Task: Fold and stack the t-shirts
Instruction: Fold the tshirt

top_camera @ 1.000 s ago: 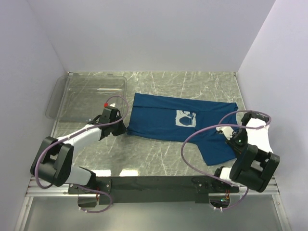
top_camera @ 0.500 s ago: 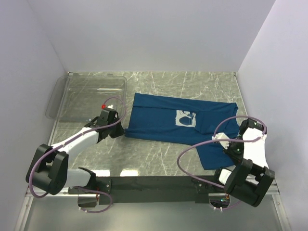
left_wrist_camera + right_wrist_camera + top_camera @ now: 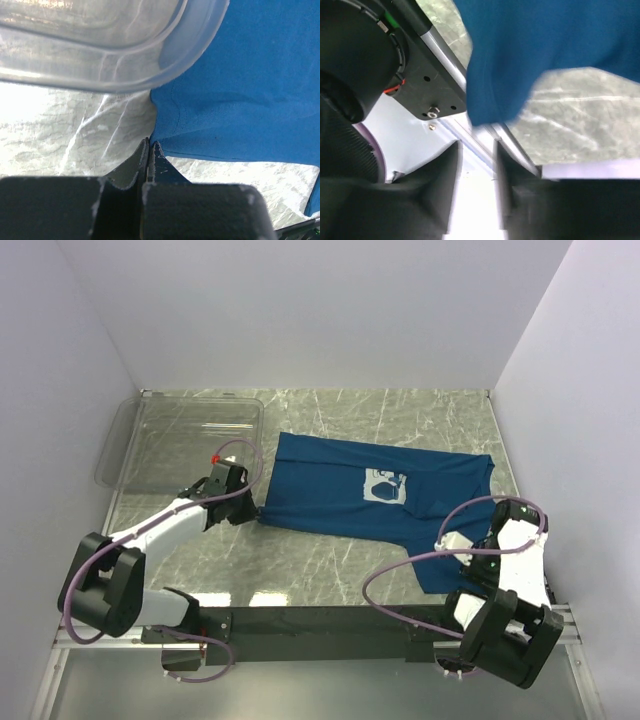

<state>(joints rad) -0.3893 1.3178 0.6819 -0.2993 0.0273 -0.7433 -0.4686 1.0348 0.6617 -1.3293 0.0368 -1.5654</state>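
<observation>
The dark blue t-shirt [image 3: 340, 490] lies flat in the middle of the table, its pale mouse print [image 3: 386, 485] facing up and one part hanging toward the near right. My left gripper [image 3: 250, 508] is shut on the shirt's near left corner; in the left wrist view the fingertips [image 3: 150, 146] pinch that corner of the shirt [image 3: 250, 90]. My right gripper [image 3: 472, 558] is low over the shirt's near right part. In the right wrist view it [image 3: 476, 145] is open and empty, with the shirt's hem [image 3: 530, 50] just beyond the tips.
A clear plastic bin [image 3: 180, 440] stands at the back left, its rim [image 3: 100, 75] close above my left gripper. The black base rail [image 3: 320, 620] runs along the near edge and its bracket [image 3: 427, 85] is close to my right gripper. White walls close in the table.
My right arm has drawn back toward the near edge and folded low, off the shirt's right side. My left gripper has stayed at the shirt's left corner, shifted slightly.
</observation>
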